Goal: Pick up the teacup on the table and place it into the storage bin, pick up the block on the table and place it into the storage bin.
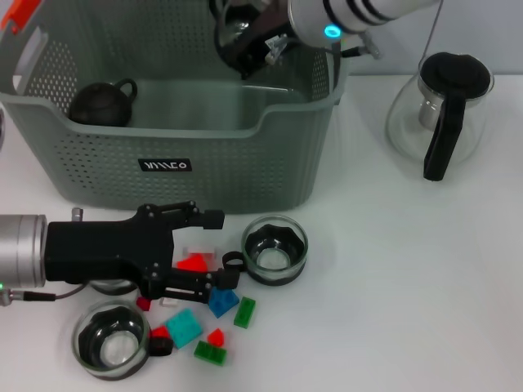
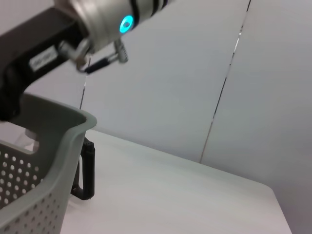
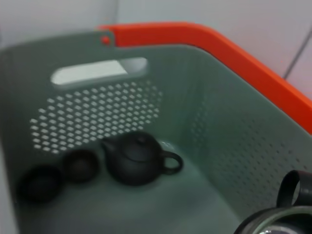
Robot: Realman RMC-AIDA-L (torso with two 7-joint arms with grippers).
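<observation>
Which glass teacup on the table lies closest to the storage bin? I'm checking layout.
The teacup just right of the left gripper, directly before the storage bin; the other teacup sits at the front edge.

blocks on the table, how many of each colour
red blocks: 4
green blocks: 2
blue block: 1
teal block: 1
whitish blocks: 2
total: 10 in view; the open left gripper may hide more, and the right gripper holds a glass teacup over the storage bin

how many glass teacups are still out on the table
2 in plain view: one teacup just in front of the storage bin, another at the near left edge. A rim under the left gripper may be a third.
</observation>
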